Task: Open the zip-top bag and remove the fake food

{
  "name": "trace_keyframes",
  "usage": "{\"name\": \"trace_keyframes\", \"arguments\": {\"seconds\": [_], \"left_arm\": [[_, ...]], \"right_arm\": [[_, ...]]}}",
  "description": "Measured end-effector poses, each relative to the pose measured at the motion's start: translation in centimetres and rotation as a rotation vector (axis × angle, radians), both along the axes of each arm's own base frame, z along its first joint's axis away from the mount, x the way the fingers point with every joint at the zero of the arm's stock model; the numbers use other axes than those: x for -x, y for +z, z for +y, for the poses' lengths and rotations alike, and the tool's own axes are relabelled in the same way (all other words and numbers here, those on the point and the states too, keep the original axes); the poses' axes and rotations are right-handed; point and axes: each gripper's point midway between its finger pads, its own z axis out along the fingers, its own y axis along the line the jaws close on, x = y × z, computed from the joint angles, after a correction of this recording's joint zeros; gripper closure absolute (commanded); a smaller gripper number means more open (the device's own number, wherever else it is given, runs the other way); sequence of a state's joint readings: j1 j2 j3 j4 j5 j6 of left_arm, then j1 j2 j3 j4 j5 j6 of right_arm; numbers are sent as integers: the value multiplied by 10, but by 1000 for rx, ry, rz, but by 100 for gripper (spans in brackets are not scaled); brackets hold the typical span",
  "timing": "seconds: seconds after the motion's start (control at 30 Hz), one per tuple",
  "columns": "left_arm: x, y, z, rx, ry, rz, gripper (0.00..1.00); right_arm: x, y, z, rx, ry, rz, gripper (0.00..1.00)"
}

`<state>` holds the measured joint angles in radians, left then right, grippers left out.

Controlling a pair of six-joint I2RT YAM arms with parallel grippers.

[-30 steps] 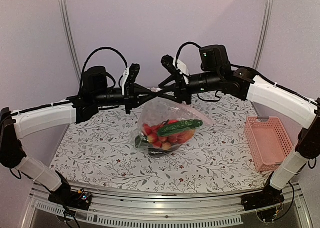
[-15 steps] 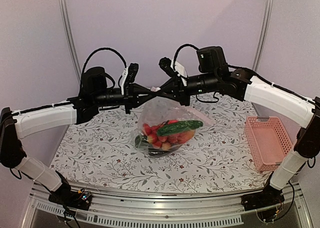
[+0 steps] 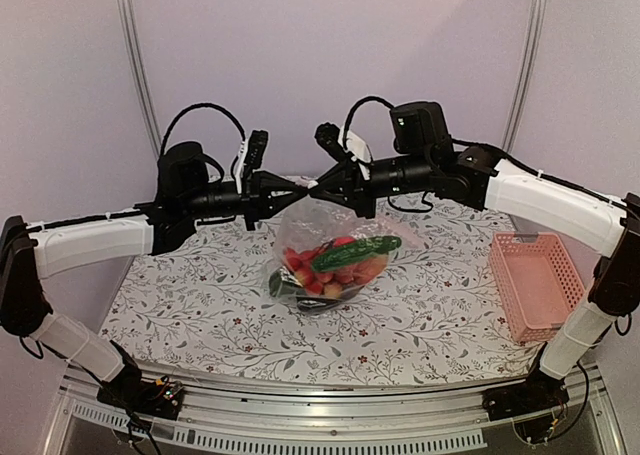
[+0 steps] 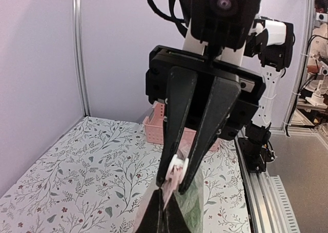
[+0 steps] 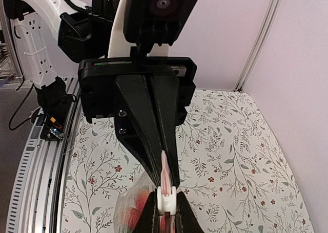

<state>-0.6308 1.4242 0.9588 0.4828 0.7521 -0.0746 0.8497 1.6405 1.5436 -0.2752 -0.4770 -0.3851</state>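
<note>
Pinching the upper lip of the zip-top bag (image 3: 322,220) at the middle of the bench (image 3: 190,300), with left tool (image 3: 300,183) and right tool (image 3: 318,187) both closed narrow on the plastic, tip to tip at 12 o'clock above the fake food (image 3: 335,265) heaped in its bottom. Looks like the opening step, with the seal seemingly not yet parted. Calls next for drawing the two lips apart toward 9 and 3 o'clock without slipping.

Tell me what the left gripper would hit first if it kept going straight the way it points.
Most likely the right gripper: it faces the left gripper tip to tip, both shut on the top edge of the zip-top bag, with hardly any gap between them.
</note>
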Motion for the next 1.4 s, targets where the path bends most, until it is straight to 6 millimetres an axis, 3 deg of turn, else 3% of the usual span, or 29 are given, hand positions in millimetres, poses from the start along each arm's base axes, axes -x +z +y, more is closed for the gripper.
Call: {"name": "trace_keyframes", "arguments": {"seconds": [0.43,1.4], "left_arm": [[-5,4,12,40,22,12,100],[-54,12,69,120,216,70,100]], "right_arm": [[-4,-11,-19,12,-49,9,99],[-4,-52,-81,46,-230,122,100]]}}
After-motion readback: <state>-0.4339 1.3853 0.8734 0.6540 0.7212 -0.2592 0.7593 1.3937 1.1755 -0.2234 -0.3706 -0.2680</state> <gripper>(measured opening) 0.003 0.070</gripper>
